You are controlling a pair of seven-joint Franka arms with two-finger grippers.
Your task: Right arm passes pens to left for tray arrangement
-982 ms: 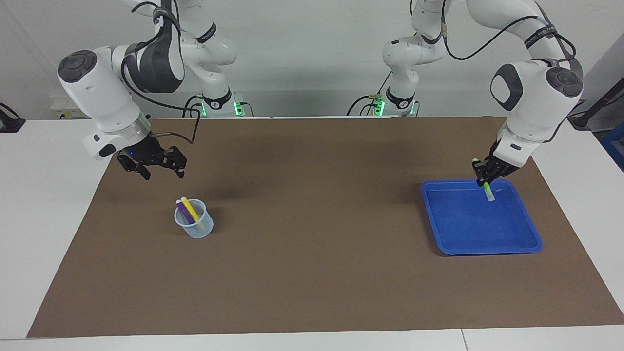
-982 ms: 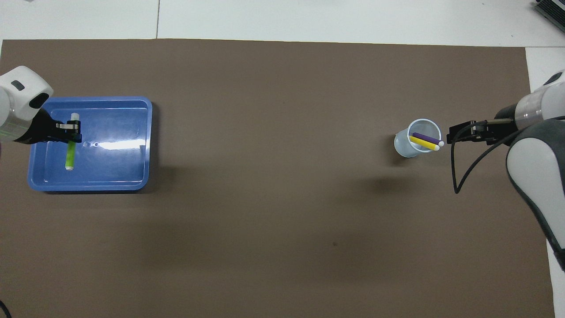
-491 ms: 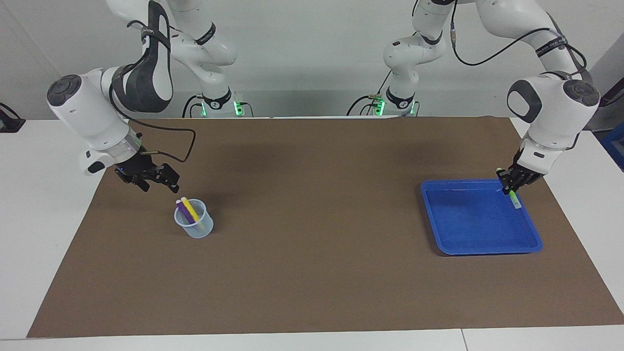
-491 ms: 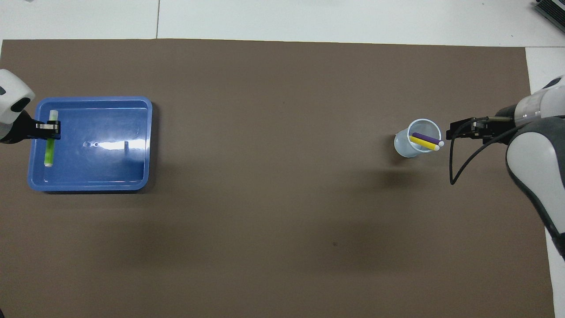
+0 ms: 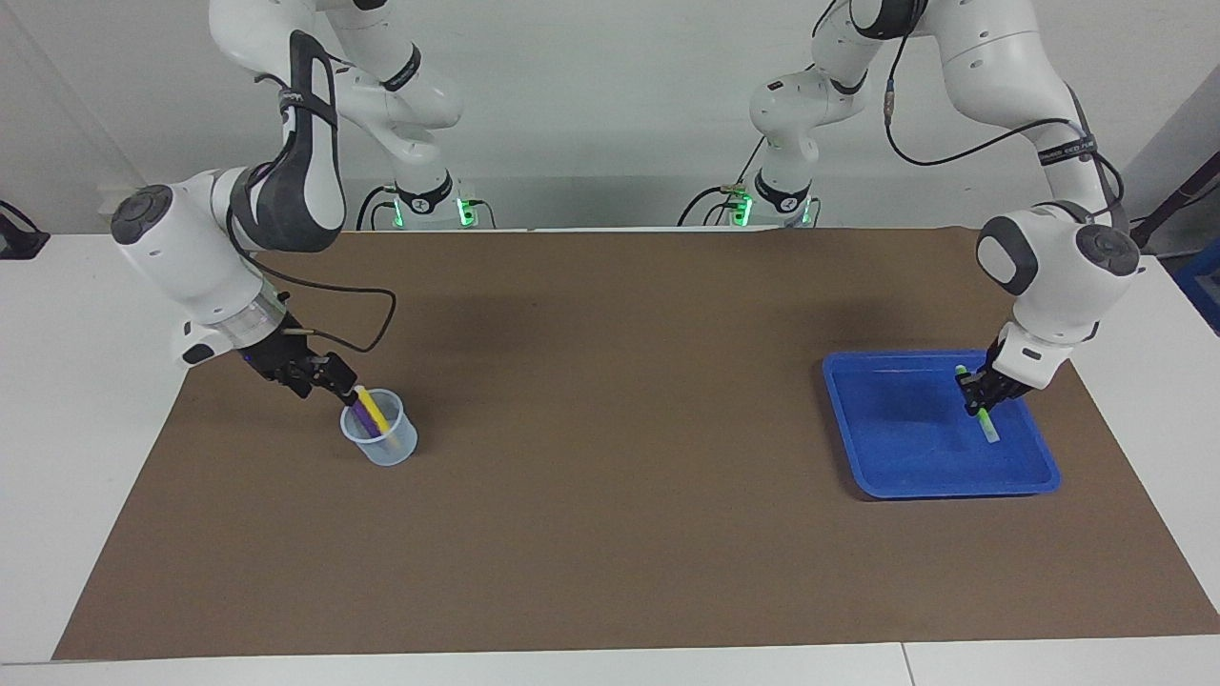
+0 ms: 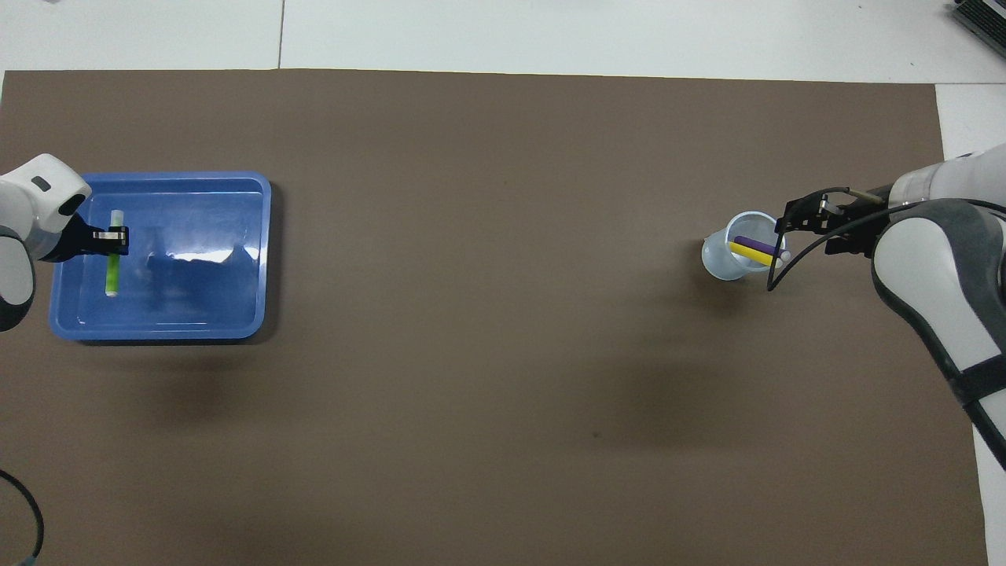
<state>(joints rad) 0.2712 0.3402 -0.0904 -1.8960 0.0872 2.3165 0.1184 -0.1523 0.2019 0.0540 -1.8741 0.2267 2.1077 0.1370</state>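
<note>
Green pen (image 5: 979, 411) sits clamped in your left gripper (image 5: 978, 400) over the tray (image 5: 863, 448); your right gripper (image 5: 335, 380), at the cup (image 5: 381, 443), jaws unclear

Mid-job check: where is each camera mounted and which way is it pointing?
Facing view: high across the table, looking at the robots; both whole arms show.
Overhead view: above the robots' end, looking steeply down; only forearms and grippers show.
Both show the left gripper holding the green pen in the tray, and the right gripper at the cup.
</note>
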